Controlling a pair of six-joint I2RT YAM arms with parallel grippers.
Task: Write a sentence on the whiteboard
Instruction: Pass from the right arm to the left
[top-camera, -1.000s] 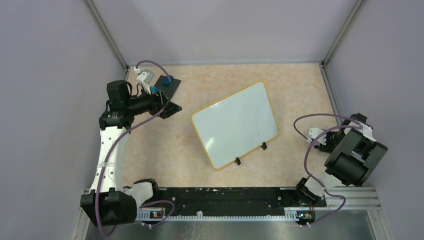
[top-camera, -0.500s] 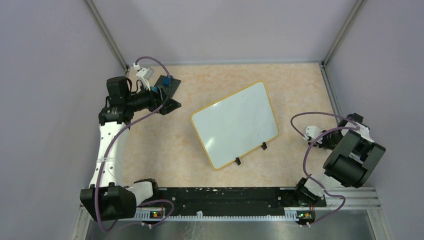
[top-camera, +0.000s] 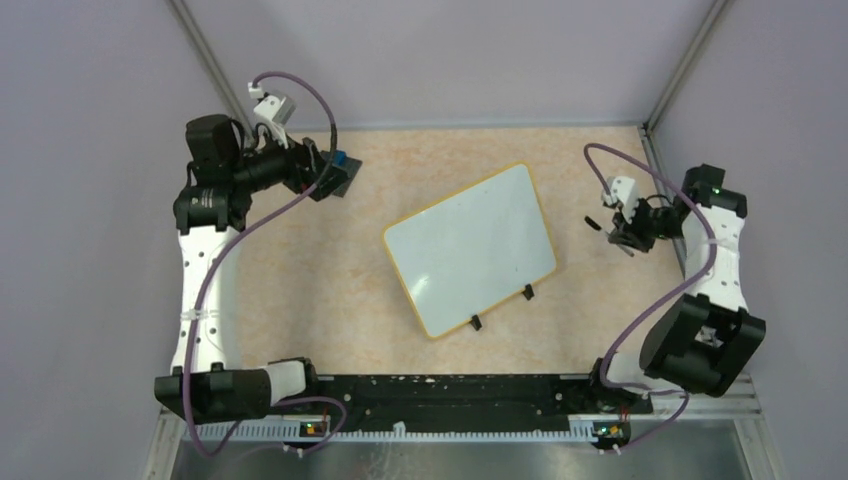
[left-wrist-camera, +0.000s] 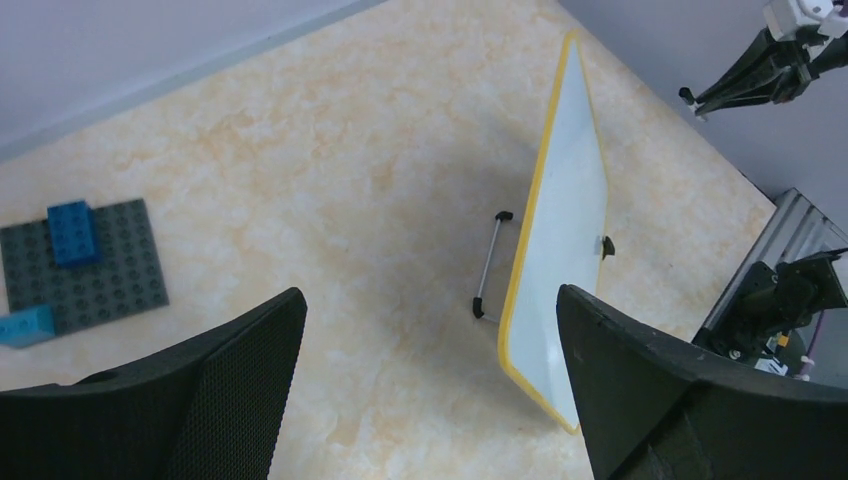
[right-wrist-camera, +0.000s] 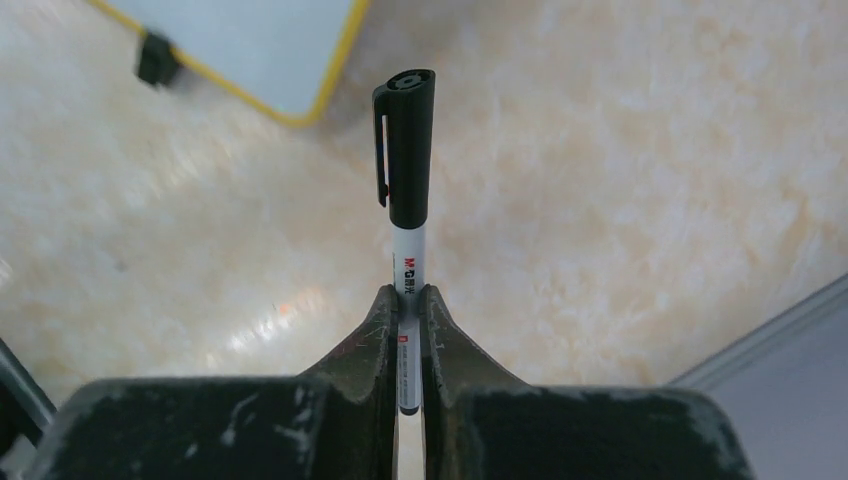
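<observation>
Judging by the blank whiteboard, propped tilted mid-table with no lettering showing, writing has not begun. Just right of it, over open table short of the right wall, the right gripper pinches a capped marker; uncapping likely comes next. Far left, the left gripper hangs spread near a dark plate.

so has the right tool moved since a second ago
Yes, the right tool has moved up the view, away from the base rail, now just right of the whiteboard.
</observation>
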